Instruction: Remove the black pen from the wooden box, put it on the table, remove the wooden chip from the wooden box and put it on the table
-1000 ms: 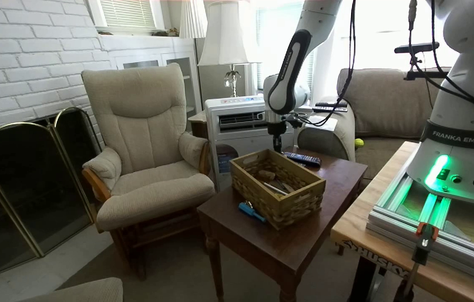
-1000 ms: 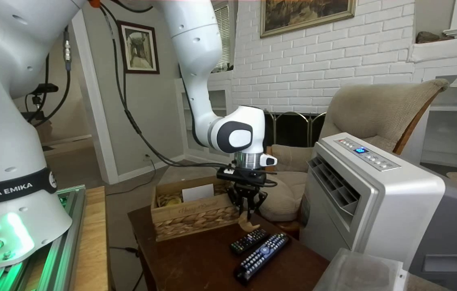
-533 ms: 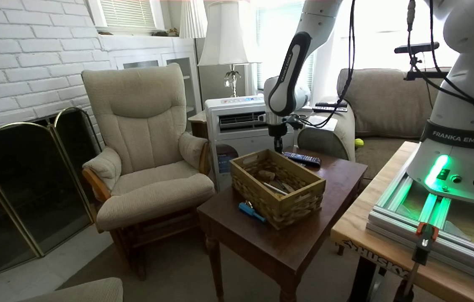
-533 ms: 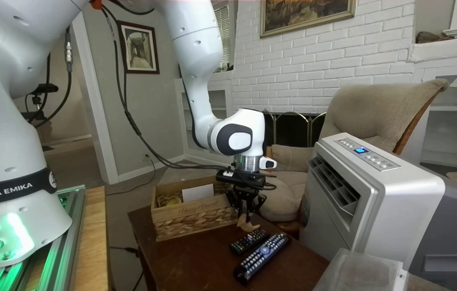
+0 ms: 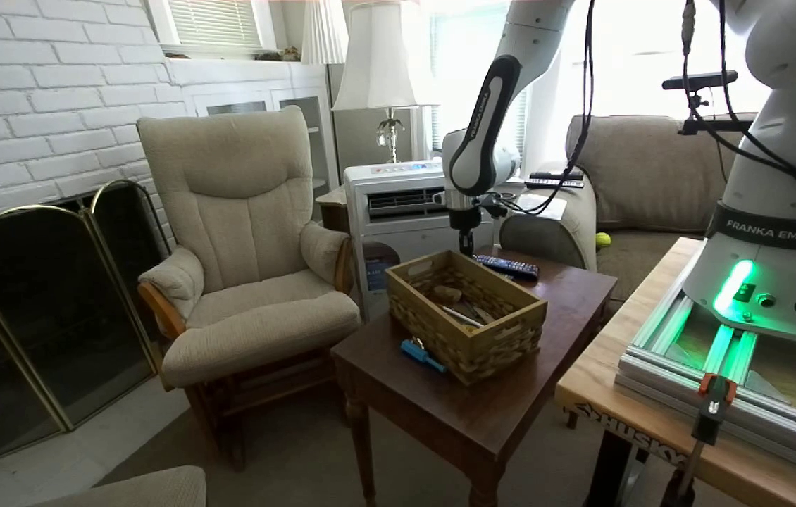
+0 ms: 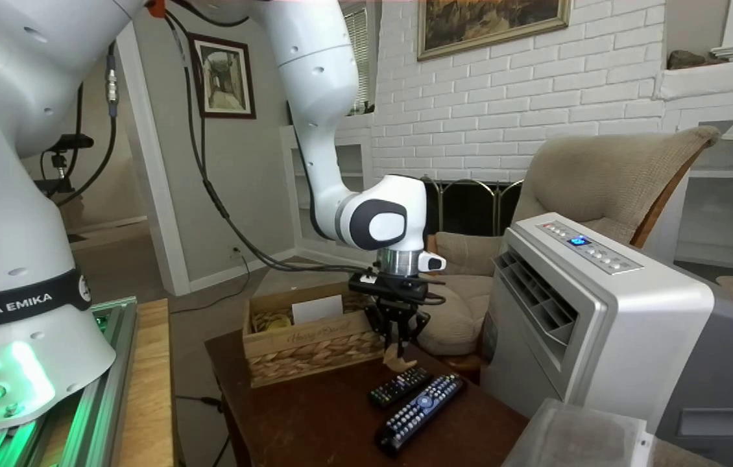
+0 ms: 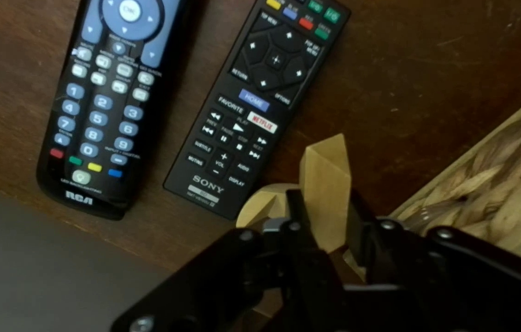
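Mid-frame in an exterior view, we see the box (image 5: 440, 334) containing a white strip (image 5: 463, 316) (and a tan lump (image 5: 447, 293)); low in the wrist view, the gripper (image 7: 326, 200) pinches the wooden chip (image 7: 326, 180).

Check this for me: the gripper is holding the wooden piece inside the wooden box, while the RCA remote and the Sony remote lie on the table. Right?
Not quite: the gripper is holding the wooden piece outside the wooden box, beside it, as the wrist view shows. The RCA remote and the Sony remote do lie on the table.
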Robot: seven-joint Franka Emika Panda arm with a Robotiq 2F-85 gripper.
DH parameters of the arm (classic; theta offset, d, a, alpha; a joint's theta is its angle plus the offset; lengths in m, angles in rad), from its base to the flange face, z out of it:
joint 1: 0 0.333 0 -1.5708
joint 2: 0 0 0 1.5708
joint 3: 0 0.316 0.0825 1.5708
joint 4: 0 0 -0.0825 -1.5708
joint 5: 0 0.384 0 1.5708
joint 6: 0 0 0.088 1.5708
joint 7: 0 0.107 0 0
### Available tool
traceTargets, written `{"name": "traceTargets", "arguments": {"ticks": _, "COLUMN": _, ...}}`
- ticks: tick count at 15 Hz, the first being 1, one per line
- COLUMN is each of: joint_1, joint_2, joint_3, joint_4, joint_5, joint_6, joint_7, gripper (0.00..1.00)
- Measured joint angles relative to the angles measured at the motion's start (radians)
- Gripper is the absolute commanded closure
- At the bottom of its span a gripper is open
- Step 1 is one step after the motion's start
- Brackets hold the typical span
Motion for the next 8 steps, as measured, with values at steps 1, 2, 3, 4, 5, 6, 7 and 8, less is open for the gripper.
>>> {"name": "traceTargets", "arguments": {"ticks": 1, "joint_1": 0.005, "joint_2": 0.003, "joint_3": -0.003, "joint_4": 0.007, "joint_5": 0.000, "joint_6": 0.000, "joint_7": 0.004, "gripper": 0.94}}
{"name": "traceTargets", "arguments": {"ticks": 2, "joint_1": 0.010, "joint_2": 0.006, "joint_3": -0.006, "joint_4": 0.012, "joint_5": 0.000, "joint_6": 0.000, "joint_7": 0.007, "gripper": 0.94}}
{"name": "traceTargets", "arguments": {"ticks": 3, "joint_1": 0.015, "joint_2": 0.008, "joint_3": -0.008, "joint_4": 0.018, "joint_5": 0.000, "joint_6": 0.000, "joint_7": 0.010, "gripper": 0.94}}
{"name": "traceTargets", "arguments": {"ticks": 4, "joint_1": 0.021, "joint_2": 0.010, "joint_3": -0.011, "joint_4": 0.022, "joint_5": 0.000, "joint_6": 0.000, "joint_7": 0.013, "gripper": 0.94}}
{"name": "traceTargets", "arguments": {"ticks": 5, "joint_1": 0.026, "joint_2": 0.012, "joint_3": -0.013, "joint_4": 0.025, "joint_5": 0.000, "joint_6": 0.000, "joint_7": 0.016, "gripper": 0.94}}
{"name": "traceTargets", "arguments": {"ticks": 6, "joint_1": 0.031, "joint_2": 0.013, "joint_3": -0.016, "joint_4": 0.027, "joint_5": 0.000, "joint_6": 0.000, "joint_7": 0.018, "gripper": 0.94}}
{"name": "traceTargets", "arguments": {"ticks": 7, "joint_1": 0.036, "joint_2": 0.015, "joint_3": -0.019, "joint_4": 0.029, "joint_5": 0.000, "joint_6": 0.000, "joint_7": 0.019, "gripper": 0.94}}
{"name": "traceTargets", "arguments": {"ticks": 8, "joint_1": 0.040, "joint_2": 0.016, "joint_3": -0.021, "joint_4": 0.030, "joint_5": 0.000, "joint_6": 0.000, "joint_7": 0.021, "gripper": 0.94}}
